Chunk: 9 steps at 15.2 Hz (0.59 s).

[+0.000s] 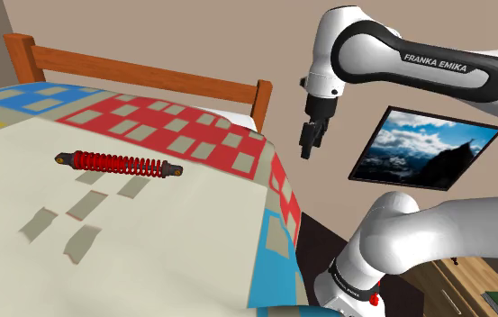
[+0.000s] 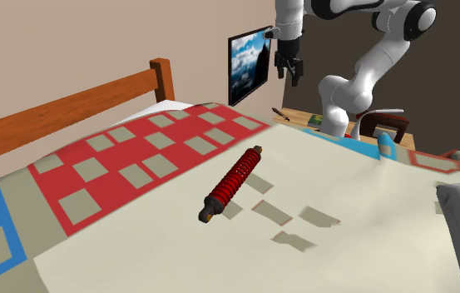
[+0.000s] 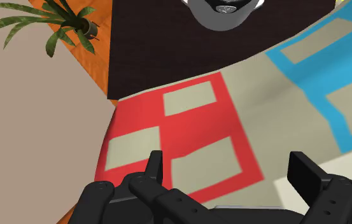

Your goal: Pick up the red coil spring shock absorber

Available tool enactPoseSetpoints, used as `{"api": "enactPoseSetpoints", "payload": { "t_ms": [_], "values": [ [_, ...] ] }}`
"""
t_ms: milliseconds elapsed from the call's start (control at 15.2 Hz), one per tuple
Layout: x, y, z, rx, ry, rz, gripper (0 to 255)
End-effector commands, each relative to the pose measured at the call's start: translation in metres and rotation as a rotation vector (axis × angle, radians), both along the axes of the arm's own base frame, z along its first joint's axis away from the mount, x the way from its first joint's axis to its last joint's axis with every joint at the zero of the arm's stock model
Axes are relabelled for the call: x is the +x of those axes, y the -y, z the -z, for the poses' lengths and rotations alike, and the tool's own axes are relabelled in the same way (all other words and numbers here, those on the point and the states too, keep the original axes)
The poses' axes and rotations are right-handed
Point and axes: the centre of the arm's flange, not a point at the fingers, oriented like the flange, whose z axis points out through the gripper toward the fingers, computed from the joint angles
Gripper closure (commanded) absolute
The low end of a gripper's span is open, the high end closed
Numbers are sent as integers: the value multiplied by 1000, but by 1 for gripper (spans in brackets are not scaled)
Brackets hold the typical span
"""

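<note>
Red coil spring shock absorber [image 1: 119, 164] flat on the patchwork bed [image 1: 175, 243], clear all round for a grasp across its coils. Jaws apart and empty, presumably ready for it, high beyond the bed's corner, well apart from it.

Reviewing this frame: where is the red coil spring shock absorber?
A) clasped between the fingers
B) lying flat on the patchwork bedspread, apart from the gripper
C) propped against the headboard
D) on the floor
B: the shock absorber lies flat on the bedspread, while the gripper hangs in the air well apart from it, fingers open and empty.
</note>
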Motion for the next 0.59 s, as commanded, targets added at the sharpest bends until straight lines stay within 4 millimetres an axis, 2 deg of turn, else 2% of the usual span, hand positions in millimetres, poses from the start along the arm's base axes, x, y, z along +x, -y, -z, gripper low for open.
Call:
{"api": "enactPoseSetpoints", "payload": {
  "t_ms": [0, 528],
  "values": [
    [0, 0, 0, 0, 0, 0, 0],
    [77, -56, 21, 38, 40, -117, 0]
  ]
}}
